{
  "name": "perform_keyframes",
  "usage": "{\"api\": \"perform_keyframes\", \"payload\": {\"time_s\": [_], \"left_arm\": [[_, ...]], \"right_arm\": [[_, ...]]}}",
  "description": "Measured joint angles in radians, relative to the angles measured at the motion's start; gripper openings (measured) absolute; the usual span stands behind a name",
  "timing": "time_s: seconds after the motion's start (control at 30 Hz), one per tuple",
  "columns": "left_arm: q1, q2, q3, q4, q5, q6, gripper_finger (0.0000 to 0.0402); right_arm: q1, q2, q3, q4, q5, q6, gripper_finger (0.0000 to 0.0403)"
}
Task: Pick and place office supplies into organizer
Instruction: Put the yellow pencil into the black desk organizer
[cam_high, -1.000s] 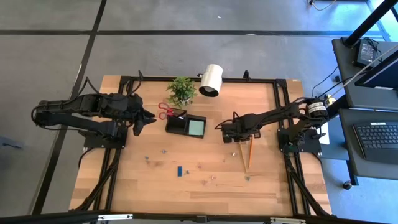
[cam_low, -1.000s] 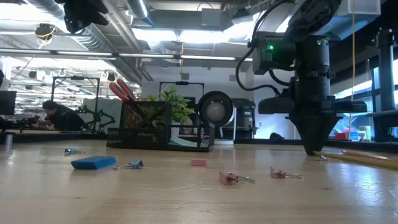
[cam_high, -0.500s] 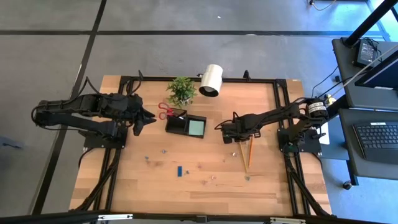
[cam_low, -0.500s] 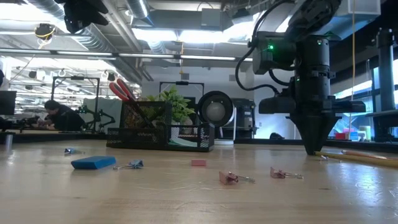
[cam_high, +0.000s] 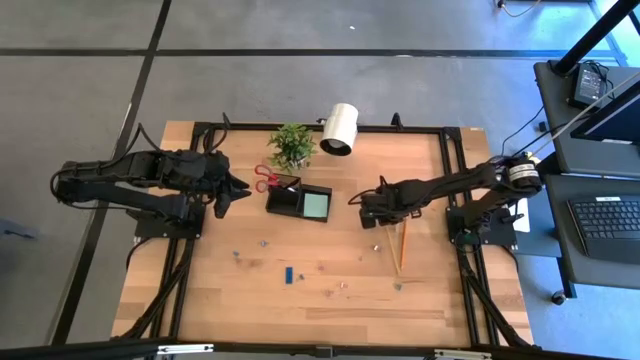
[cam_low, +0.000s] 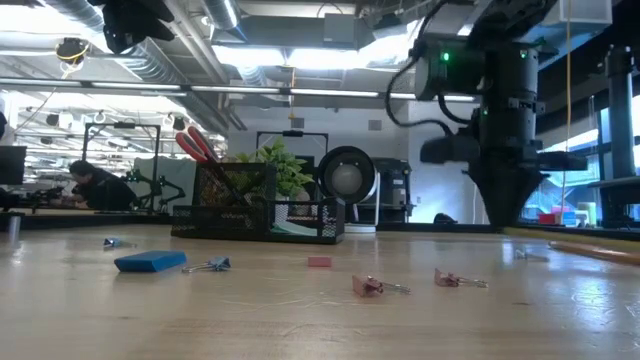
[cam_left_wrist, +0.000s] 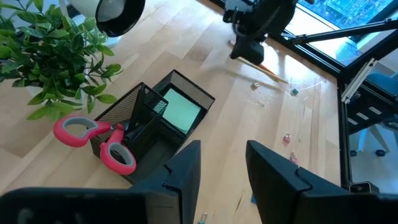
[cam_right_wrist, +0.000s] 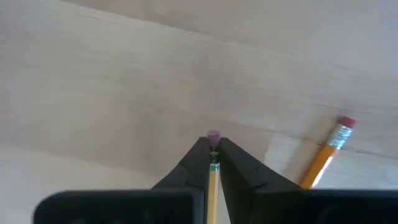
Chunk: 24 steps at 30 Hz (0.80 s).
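Note:
My right gripper (cam_high: 372, 212) points down at the table's middle right, shut on a wooden pencil (cam_right_wrist: 213, 163). A second pencil (cam_right_wrist: 326, 152) lies on the wood beside it. The black organizer (cam_high: 298, 200) stands left of that gripper. The teal note pad (cam_high: 316, 205) lies in one of its compartments, and the red-handled scissors (cam_high: 265, 180) stick out of the other. A small blue piece (cam_high: 287, 274) and tiny clips (cam_low: 378, 286) lie toward the near edge. My left gripper (cam_left_wrist: 224, 168) hovers open left of the organizer, holding nothing. My right gripper pinches the pencil just behind its eraser (cam_right_wrist: 213, 152) between its two fingers. It comes from above, pointing down, and the eraser tip (cam_right_wrist: 213, 135) pokes out past the fingertips. The rest of the pencil runs back under the gripper, so I cannot tell whether it is off the table.
A green potted plant (cam_high: 291, 145) and a white cylindrical lamp (cam_high: 340, 128) stand at the far edge behind the organizer. A small pink piece (cam_low: 319, 261) lies among the clips. Bare wood stretches between the organizer and my right gripper.
My right gripper has risen a little off the table, still pointing down. My left arm has kept still.

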Motion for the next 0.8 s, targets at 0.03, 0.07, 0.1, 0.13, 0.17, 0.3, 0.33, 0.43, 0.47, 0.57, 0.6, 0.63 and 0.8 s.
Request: {"api": "perform_keyframes", "payload": {"time_s": [0.03, 0.07, 0.1, 0.13, 0.17, 0.3, 0.33, 0.43, 0.47, 0.57, 0.6, 0.63, 0.8], "left_arm": [[0.0, 0.0, 0.0, 0.0, 0.0, 0.0, 0.0123], [0.0, 0.0, 0.0, 0.0, 0.0, 0.0, 0.0123], [0.0, 0.0, 0.0, 0.0, 0.0, 0.0, 0.0123], [0.0, 0.0, 0.0, 0.001, 0.0, 0.0, 0.0123], [0.0, 0.0, 0.0, 0.001, 0.0, 0.0, 0.0123], [0.0, 0.0, 0.0, 0.003, 0.0, 0.0, 0.0123], [0.0, 0.0, 0.0, 0.003, 0.0, 0.0, 0.0123], [0.0, 0.0, 0.0, 0.003, 0.0, 0.0, 0.0123], [0.0, 0.0, 0.0, 0.003, 0.0, -0.001, 0.0123], [0.0, 0.0, 0.0, 0.003, 0.0, -0.005, 0.0123], [0.0, 0.0, 0.0, 0.003, 0.0, -0.006, 0.0123], [0.0, 0.0, 0.0, 0.003, 0.0, -0.006, 0.0123], [0.0, 0.0, 0.0, 0.003, 0.0, -0.007, 0.0123]], "right_arm": [[0.0, -0.01, 0.001, 0.012, 0.0, -0.005, 0.003], [0.0, -0.02, 0.001, 0.022, 0.0, -0.008, 0.003], [0.0, -0.031, 0.001, 0.034, 0.001, -0.011, 0.003], [0.0, -0.043, 0.001, 0.06, 0.001, -0.019, 0.003], [0.0, -0.059, 0.001, 0.091, 0.001, -0.032, 0.003], [0.0, -0.124, 0.002, 0.268, 0.004, -0.108, 0.003], [-0.004, -0.141, 0.002, 0.326, 0.005, -0.143, 0.003], [-0.015, -0.177, 0.004, 0.539, 0.031, -0.25, 0.003], [-0.021, -0.186, 0.004, 0.609, 0.05, -0.291, 0.003], [-0.045, -0.195, 0.005, 0.851, 0.108, -0.45, 0.003], [-0.054, -0.196, 0.005, 0.926, 0.13, -0.508, 0.003], [-0.063, -0.195, 0.005, 0.994, 0.148, -0.569, 0.003], [-0.115, -0.189, 0.006, 1.209, 0.192, -0.774, 0.003]]}}
